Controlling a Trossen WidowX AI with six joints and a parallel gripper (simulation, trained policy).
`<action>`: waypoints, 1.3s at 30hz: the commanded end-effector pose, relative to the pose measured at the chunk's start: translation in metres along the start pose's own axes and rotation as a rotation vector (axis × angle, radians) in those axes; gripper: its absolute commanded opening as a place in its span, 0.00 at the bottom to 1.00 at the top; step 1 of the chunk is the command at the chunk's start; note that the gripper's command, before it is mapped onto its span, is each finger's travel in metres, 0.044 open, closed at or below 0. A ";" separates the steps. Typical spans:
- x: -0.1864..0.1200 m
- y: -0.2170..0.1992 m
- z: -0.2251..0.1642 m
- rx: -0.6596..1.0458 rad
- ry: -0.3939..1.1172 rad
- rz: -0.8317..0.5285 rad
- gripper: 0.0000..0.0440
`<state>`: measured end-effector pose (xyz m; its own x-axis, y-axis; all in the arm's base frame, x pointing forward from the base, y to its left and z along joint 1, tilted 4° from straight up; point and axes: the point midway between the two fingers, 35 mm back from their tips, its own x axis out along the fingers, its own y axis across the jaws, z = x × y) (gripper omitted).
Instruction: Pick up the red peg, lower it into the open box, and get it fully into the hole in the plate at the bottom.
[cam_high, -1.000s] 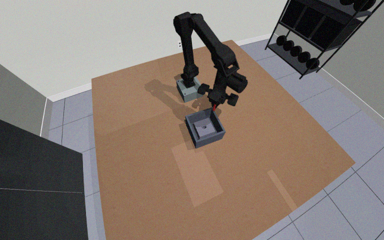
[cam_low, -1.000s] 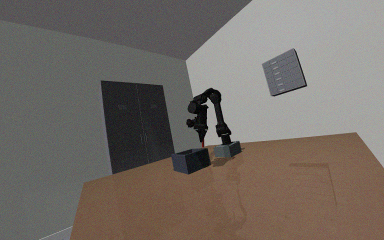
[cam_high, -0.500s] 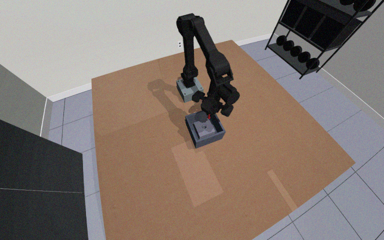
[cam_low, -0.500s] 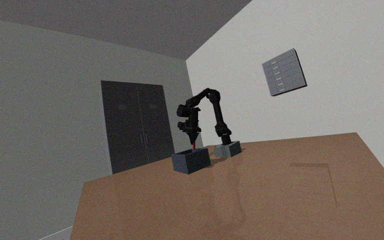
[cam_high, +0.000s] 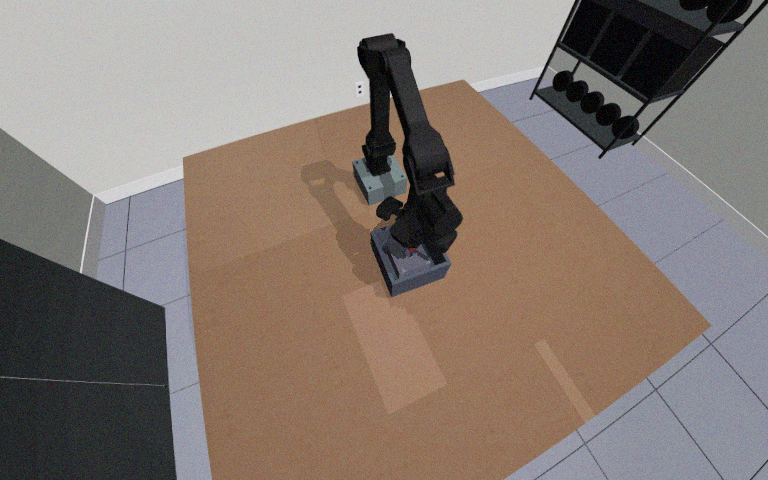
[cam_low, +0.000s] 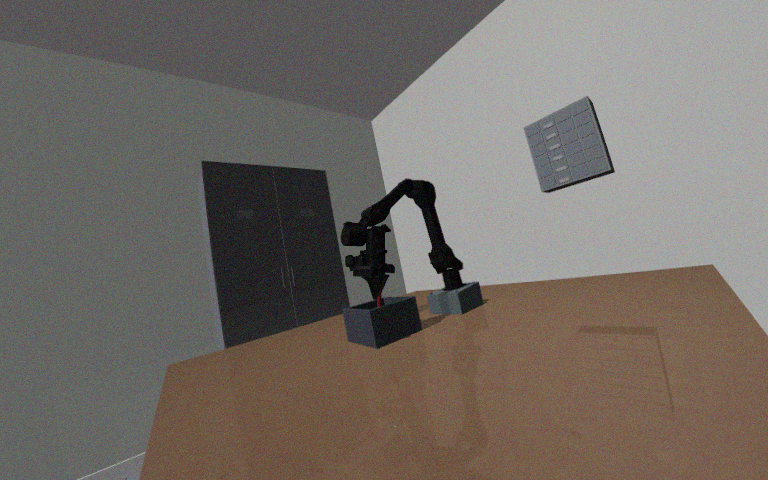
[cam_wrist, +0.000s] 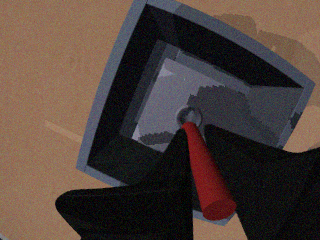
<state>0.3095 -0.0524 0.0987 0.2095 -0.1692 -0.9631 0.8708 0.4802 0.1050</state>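
Note:
The red peg (cam_high: 411, 249) (cam_low: 378, 300) (cam_wrist: 209, 172) is held between the fingertips of my gripper (cam_low: 377, 295) (cam_wrist: 194, 133), which is shut on it. The peg stands roughly upright in the exterior view, its lower part hidden behind the wall of the open dark grey-blue box (cam_high: 421, 279) (cam_low: 362, 328) (cam_wrist: 105, 95). The light plate (cam_high: 416, 263) (cam_wrist: 159, 102) lies at the box's bottom. In the wrist view the peg's far end overlaps the lower edge of the plate's round hole (cam_wrist: 189, 117). Whether the tip is in the hole or above it, I cannot tell.
The arm's grey-green base block (cam_high: 380, 183) (cam_low: 467, 300) stands behind the box on the brown table (cam_high: 271, 339) (cam_low: 538, 384). The box walls are below the fingertips. A dark shelf rack (cam_high: 574, 107) stands on the floor beyond the table.

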 end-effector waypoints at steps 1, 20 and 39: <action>0.011 0.000 0.002 0.001 0.020 -0.007 0.01; 0.045 0.008 0.021 -0.064 0.054 -0.056 0.66; 0.038 0.032 0.075 -0.058 -0.055 0.008 1.00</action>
<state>0.3358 -0.0851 0.0661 0.0992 -0.1484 -0.9839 0.8184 0.5746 -0.0042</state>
